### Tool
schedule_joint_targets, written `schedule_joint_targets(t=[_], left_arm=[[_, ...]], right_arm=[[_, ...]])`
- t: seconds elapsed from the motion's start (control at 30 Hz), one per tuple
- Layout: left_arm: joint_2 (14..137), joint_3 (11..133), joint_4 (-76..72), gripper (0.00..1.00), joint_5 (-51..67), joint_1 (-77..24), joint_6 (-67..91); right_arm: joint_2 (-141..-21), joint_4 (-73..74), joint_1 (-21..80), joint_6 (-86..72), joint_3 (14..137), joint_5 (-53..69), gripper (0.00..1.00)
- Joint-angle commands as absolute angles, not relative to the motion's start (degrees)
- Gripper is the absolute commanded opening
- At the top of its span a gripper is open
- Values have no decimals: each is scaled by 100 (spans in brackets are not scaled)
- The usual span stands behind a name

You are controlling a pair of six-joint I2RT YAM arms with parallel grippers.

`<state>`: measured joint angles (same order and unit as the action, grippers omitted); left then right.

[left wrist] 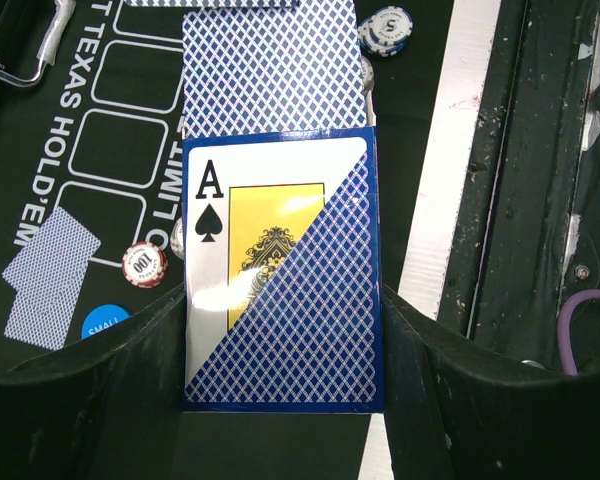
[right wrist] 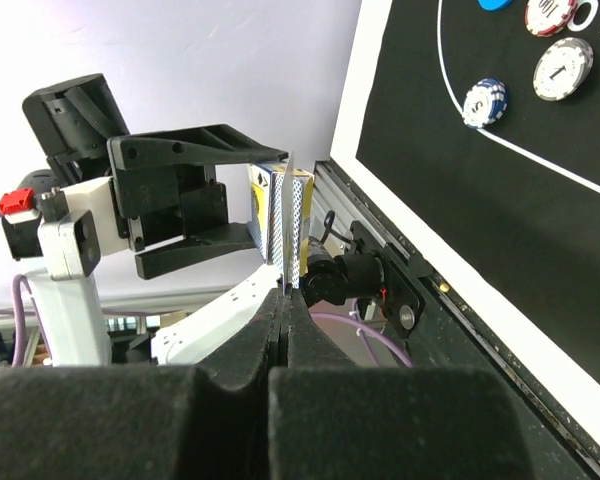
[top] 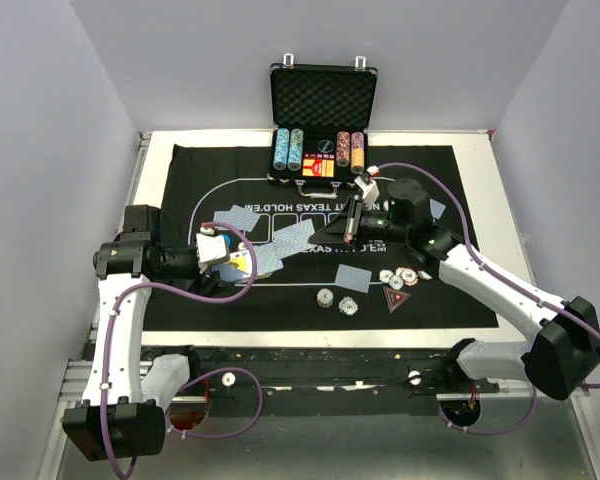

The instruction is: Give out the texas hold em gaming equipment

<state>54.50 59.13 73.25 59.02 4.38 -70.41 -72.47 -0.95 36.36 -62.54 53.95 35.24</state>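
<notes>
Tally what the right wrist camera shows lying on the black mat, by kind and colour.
Blue-edged chip: 1
White chip: 1
Red-edged chip, cut by the top edge: 1
Blue button, only its rim in frame: 1
Total: 4

I see the black foam-lined case (top: 323,120) standing open at the far edge of the white table (top: 160,150), lid upright, chip rows (top: 288,150) in its tray, bluish ones on the left and red and orange on the right. In front of it the black mat (top: 280,305) with white lettering covers most of the tabletop, a white border showing round it. Grey walls (top: 40,150) close in the sides and back, and a dark rail (top: 310,365) runs along the near edge
</notes>
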Motion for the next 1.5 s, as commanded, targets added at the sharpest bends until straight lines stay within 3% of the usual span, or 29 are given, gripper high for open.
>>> schedule_joint_targets(t=[0.0,0.17,0.33,0.57,0.73,0.97,1.47], left_arm=[[5414,6056,7216,47,6170,413,-7075],[5397,6047,7233,47,6161,422,-7075],[5396,6064,7242,47,6161,422,-7075],[5370,6047,7286,47,6152,413,-7084],[5317,6021,7304,47,6152,413,-7093],[5265,6003,7348,47,6161,422,-7110],[5256,6029,7312,47,6188,413,-7084]], right_arm=[[-7084,-667,3516,-6618,5177,3964,1],[-6944,-607,3025,-6636,5106,4069,1],[-6996,-483,1822,-6627,5027,4429,1],[-7856,-632,-146,-6679,5063,4781,1],[-8655,-625,-1194,-6409,5194,4212,1],[-9535,298,-1556,-5546,5888,2472,1],[-10389,905,-1556,-5238,6285,1187,2]])
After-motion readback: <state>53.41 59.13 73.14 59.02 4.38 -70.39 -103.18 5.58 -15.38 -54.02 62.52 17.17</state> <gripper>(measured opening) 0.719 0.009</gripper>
